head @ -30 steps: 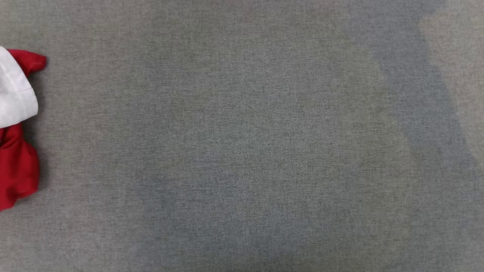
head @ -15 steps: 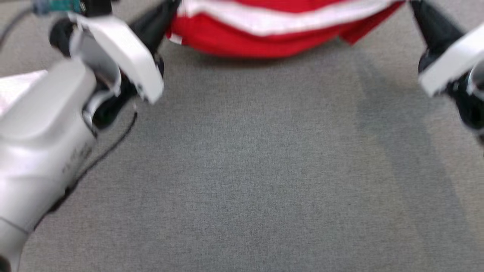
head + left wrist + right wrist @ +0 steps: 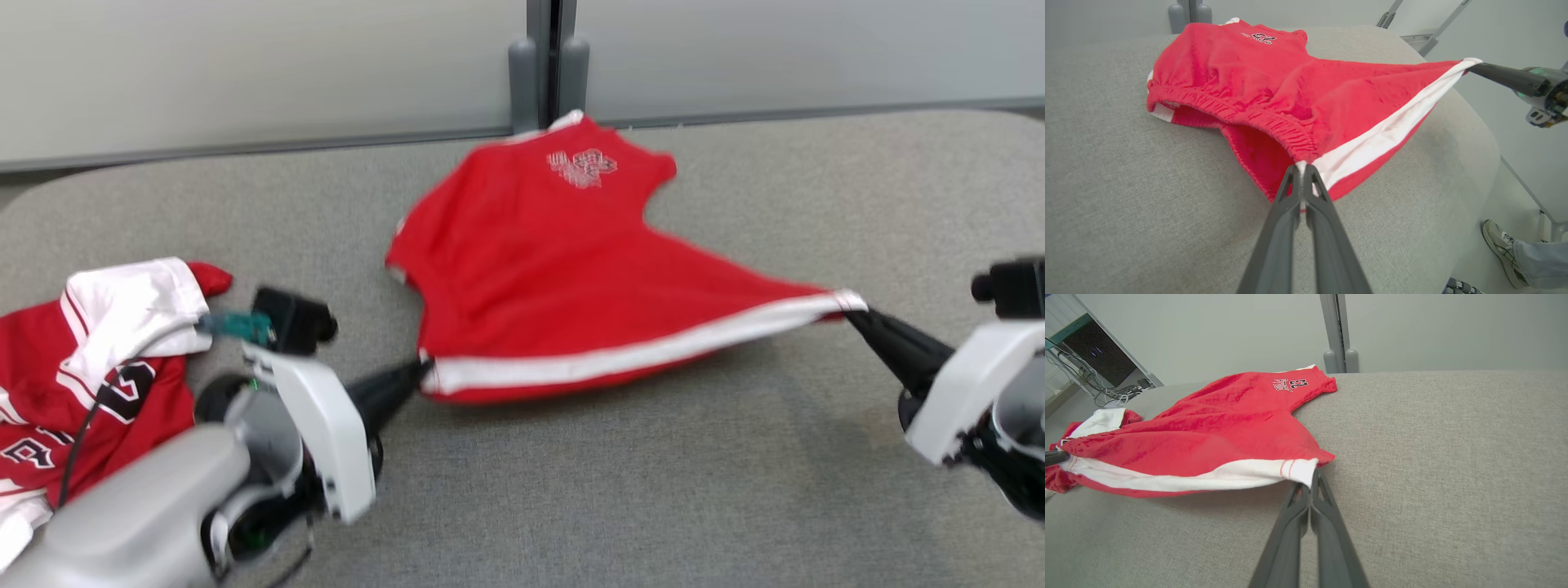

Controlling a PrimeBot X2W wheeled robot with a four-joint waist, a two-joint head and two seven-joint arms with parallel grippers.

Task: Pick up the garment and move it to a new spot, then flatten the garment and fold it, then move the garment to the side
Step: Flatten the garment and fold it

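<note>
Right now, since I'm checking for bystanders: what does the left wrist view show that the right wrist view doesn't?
Left wrist view: a person's white sneaker and blue trouser leg beside the grey fabric-covered table. Right wrist view: a crumpled red-and-white cloth garment at left. Both: the red cloth garment with a white stripe, held taut between the shut left tool and right tool.

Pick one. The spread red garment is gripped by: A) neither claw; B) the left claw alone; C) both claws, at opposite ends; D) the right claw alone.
C: the left claw and right claw each pinch one end of the red garment, stretched between them.
</note>
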